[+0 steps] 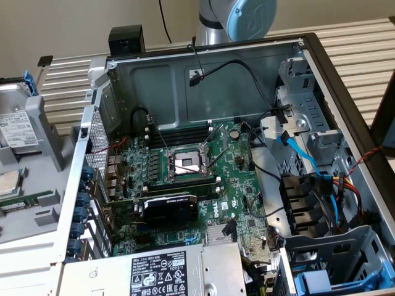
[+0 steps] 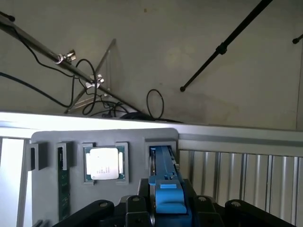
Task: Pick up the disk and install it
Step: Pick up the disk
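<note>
In the wrist view the disk's blue carrier frame (image 2: pixel 164 187) stands edge-on in a slot of the grey parts holder (image 2: pixel 137 137). My gripper (image 2: pixel 165 208) sits over its near end, with black fingers (image 2: pixel 137 205) tight against both sides of the carrier. In the exterior view the disk (image 1: pixel 17 126), white label facing out and blue frame on top, leans in the grey holder (image 1: pixel 43 129) at the exterior view's left edge, outside the open computer case (image 1: pixel 203 74). The arm's blue-capped joint (image 1: pixel 250 15) shows behind the case.
A silver processor chip (image 2: pixel 104 163) and a green memory stick (image 2: pixel 64 182) sit in neighbouring slots of the holder. The case holds the motherboard (image 1: pixel 191 166), a grey power-supply box (image 1: pixel 166 271), cables and blue drive bays (image 1: pixel 321 280). Slatted table (image 2: pixel 236 184) lies around.
</note>
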Robot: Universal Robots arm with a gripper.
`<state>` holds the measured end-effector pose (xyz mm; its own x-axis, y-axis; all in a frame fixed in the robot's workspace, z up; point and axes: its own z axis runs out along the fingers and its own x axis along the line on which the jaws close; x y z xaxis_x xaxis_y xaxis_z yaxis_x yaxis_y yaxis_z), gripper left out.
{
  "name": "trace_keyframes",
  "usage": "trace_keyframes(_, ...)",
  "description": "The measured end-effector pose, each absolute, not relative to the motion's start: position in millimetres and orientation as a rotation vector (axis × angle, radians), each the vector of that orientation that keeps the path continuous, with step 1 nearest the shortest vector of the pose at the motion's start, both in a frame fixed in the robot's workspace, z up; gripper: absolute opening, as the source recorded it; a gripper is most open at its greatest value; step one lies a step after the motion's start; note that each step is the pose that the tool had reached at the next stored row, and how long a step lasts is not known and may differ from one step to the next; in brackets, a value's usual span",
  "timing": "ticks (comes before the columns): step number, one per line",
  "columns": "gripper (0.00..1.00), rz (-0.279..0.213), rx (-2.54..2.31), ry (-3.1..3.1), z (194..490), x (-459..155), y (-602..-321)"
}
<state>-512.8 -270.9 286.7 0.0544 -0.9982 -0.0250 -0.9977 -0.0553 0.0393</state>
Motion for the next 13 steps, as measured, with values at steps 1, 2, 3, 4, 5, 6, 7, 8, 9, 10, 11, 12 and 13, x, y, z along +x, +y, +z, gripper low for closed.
trace_keyframes(1,0.37,-0.069,2.273,-2.151,286.9,-513.2,-270.6)
trace_keyframes(2,0.37,-0.067,2.272,-2.151,287.1,-513.7,-270.2)
trace_keyframes(3,0.37,-0.064,2.272,-2.151,287.2,-514.1,-269.8)
trace_keyframes(4,0.37,-0.062,2.272,-2.151,287.5,-514.5,-269.4)
trace_keyframes(5,0.37,-0.06,2.272,-2.15,287.7,-514.8,-269.1)
trace_keyframes(6,0.37,-0.057,2.271,-2.15,288.0,-515.1,-268.8)
trace_keyframes(7,0.37,-0.055,2.271,-2.15,288.4,-515.4,-268.5)
trace_keyframes(8,0.37,-0.053,2.271,-2.15,288.8,-515.6,-268.3)
trace_keyframes(9,0.37,-0.051,2.27,-2.149,289.6,-515.8,-268.1)
trace_keyframes(10,0.37,-0.049,2.27,-2.149,290.5,-515.9,-268.0)
trace_keyframes(11,0.37,-0.047,2.27,-2.149,291.4,-516.0,-267.9)
trace_keyframes(12,0.37,-0.046,2.27,-2.148,292.6,-516.1,-267.8)
trace_keyframes(13,0.37,-0.044,2.269,-2.148,293.7,-516.1,-267.7)
